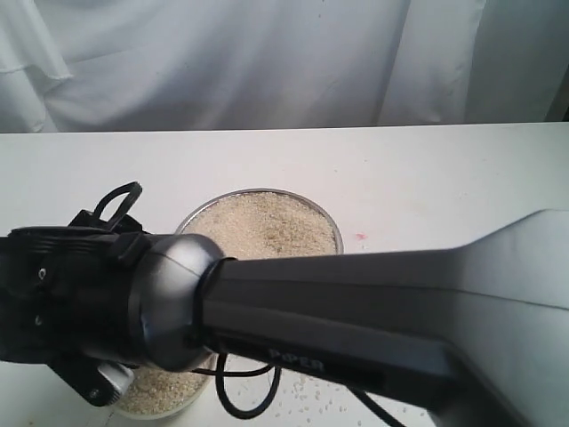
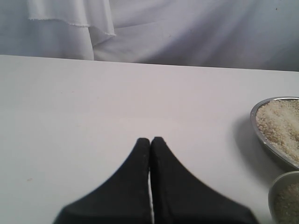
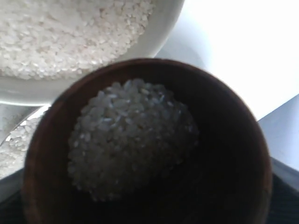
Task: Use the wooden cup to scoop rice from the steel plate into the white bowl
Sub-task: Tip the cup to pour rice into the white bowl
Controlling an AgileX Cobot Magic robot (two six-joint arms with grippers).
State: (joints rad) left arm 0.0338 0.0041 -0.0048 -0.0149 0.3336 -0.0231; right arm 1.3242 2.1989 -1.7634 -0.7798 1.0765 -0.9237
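The right arm (image 1: 356, 320) reaches across to the near left, and its claw looks clamped around the wooden cup (image 3: 224, 140), though I can't see the fingers themselves. The cup carries a heap of rice (image 3: 131, 140) and hangs just beside the white bowl (image 3: 159, 37), near-left of the steel plate (image 1: 258, 191). My worry is the tip: started before the lip is over the bowl's rim, it would send grains onto the tabletop (image 1: 444, 169), joining the loose grains (image 1: 307, 402) there. A knock could shove the bowl. The left claw (image 2: 150, 142) sits closed and empty, far left
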